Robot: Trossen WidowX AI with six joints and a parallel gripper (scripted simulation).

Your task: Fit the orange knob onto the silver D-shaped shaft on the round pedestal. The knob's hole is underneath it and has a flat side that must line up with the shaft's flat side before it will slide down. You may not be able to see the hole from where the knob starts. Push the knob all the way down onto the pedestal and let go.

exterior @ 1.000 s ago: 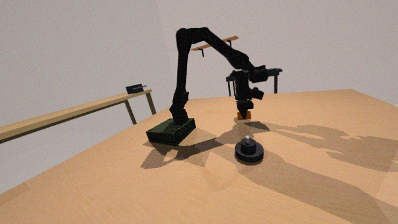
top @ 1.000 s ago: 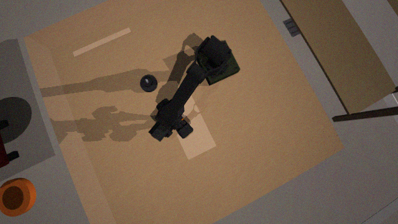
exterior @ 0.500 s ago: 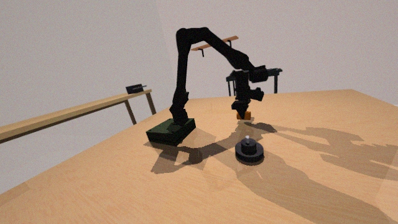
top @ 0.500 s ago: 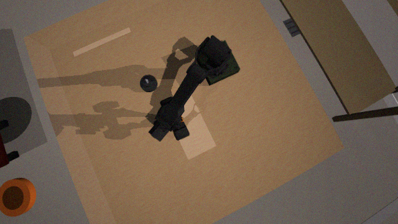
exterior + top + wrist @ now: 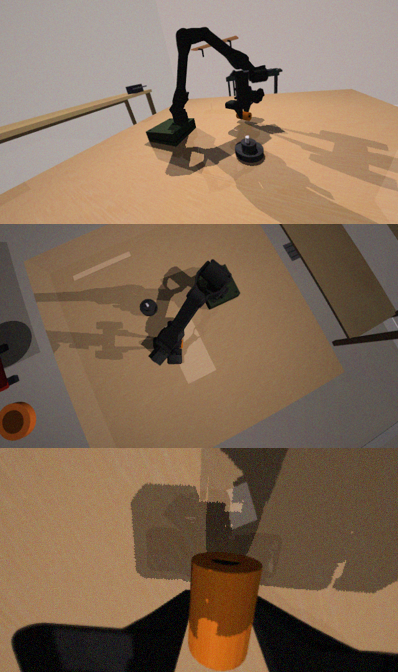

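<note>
The orange knob [image 5: 244, 116] [image 5: 220, 608] is between the fingers of my gripper [image 5: 243, 114] [image 5: 220, 598], which is shut on it. The knob lies on its side in the grip, above the table. A dark hole shows in its end face in the wrist view; the hole's flat side cannot be made out surely. In the top view only a sliver of the knob [image 5: 182, 344] shows beside the arm. The black round pedestal [image 5: 152, 311] [image 5: 249, 154] stands apart from the knob, with the silver shaft [image 5: 147, 305] [image 5: 247, 139] upright on top, bare.
The arm's dark green base [image 5: 228, 294] [image 5: 161, 132] stands on the wooden table [image 5: 249, 364] [image 5: 124, 186]. A pale strip [image 5: 102, 266] and a pale rectangle [image 5: 199, 367] show on the table top. A wooden bench [image 5: 348, 280] [image 5: 78, 107] stands beyond the table. Broad arm shadows fall around the pedestal.
</note>
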